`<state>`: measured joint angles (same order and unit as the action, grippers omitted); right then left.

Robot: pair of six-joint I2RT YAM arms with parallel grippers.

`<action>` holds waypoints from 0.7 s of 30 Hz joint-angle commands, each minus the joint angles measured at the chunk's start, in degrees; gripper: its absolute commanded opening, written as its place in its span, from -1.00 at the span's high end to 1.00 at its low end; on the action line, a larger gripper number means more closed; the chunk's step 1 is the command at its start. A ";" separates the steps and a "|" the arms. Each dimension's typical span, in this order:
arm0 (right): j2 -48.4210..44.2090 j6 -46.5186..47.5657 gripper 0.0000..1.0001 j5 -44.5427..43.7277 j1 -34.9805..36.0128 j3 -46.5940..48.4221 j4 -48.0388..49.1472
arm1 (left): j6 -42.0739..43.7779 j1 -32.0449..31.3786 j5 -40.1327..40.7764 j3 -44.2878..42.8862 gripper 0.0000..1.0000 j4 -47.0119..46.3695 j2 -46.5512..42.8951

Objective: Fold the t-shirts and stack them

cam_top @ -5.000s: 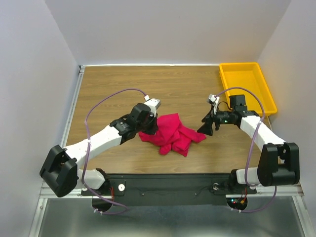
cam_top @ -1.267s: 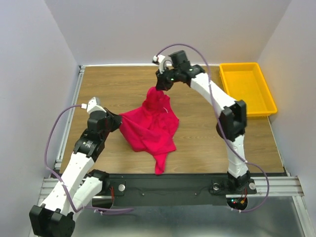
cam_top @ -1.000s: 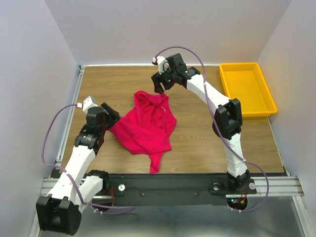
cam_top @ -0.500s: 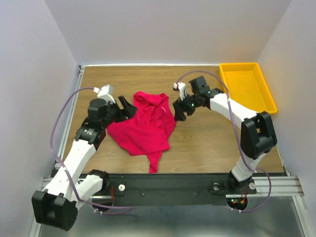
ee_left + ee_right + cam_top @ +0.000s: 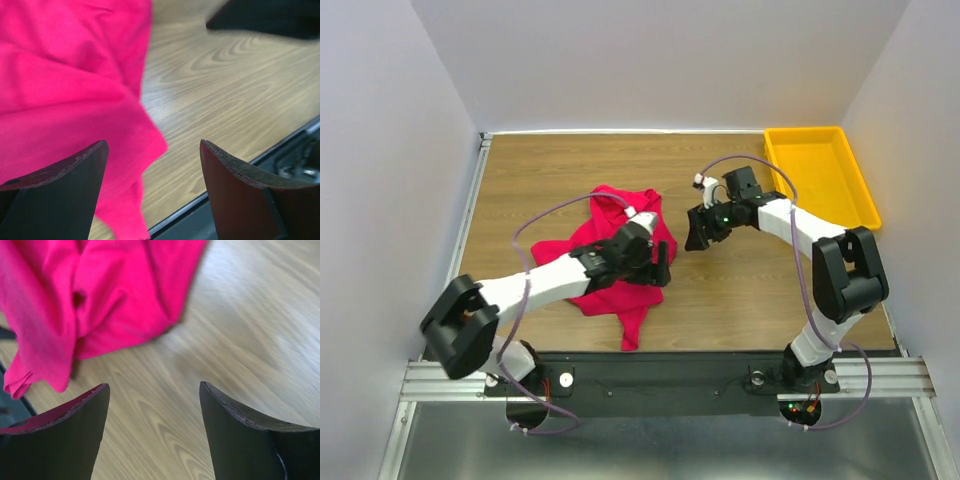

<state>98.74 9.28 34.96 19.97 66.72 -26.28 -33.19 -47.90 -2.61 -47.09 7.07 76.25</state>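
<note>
The crimson-pink t-shirt [image 5: 610, 232] lies loosely spread and rumpled on the wooden table, one tail pointing to the near edge. My left arm reaches across it. The left gripper [image 5: 660, 268] is open at the shirt's right edge. In the left wrist view the shirt [image 5: 65, 75] fills the left side, and its hem runs between the parted fingers of the left gripper [image 5: 152, 165]. My right gripper [image 5: 698, 232] is open just right of the shirt. In the right wrist view the right gripper [image 5: 152, 400] hangs over bare wood, with the shirt [image 5: 115, 290] at upper left.
A yellow tray [image 5: 815, 170] stands at the back right corner of the table. White walls close in the left, back and right sides. The black front rail [image 5: 280, 160] runs along the near edge, close to the left gripper.
Both grippers have let the shirt go and it now lies on the table. The left arm has swung from the shirt's left side over to its right edge. The right gripper drew back right.
</note>
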 commanded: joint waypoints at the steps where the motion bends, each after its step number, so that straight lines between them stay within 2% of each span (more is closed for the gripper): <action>1: -4.34 -4.35 -0.54 1.34 -2.30 -2.82 5.98 | -1.61 -6.14 12.35 -8.18 -0.69 5.13 6.71; 4: -5.48 -5.41 -0.53 1.60 -2.91 -3.96 7.74 | -2.14 -9.22 17.44 -11.88 -0.68 8.56 11.54; 10: -5.40 -6.64 -0.51 2.22 -3.70 -4.84 9.14 | -1.44 -13.00 25.53 -17.76 -0.34 16.30 19.19; 14: -4.52 -7.17 -0.51 2.39 -3.71 -4.76 9.58 | -0.91 -14.15 28.10 -20.05 -0.15 19.55 21.66; 18: -3.47 -7.87 -0.51 2.83 -3.71 -4.84 10.02 | -0.21 -14.85 28.98 -21.64 -0.11 21.58 23.86; 19: -3.29 -8.05 -0.51 3.09 -3.71 -4.84 10.11 | -0.03 -15.03 29.59 -21.99 -0.02 21.76 24.29; 21: -2.33 -8.57 -0.50 3.45 -3.79 -4.67 10.29 | 0.14 -15.38 29.94 -22.25 0.27 22.20 24.65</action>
<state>95.33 2.02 36.64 16.51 62.04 -18.81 -33.80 -62.59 23.14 -66.48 25.74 100.73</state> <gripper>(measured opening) 0.754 0.445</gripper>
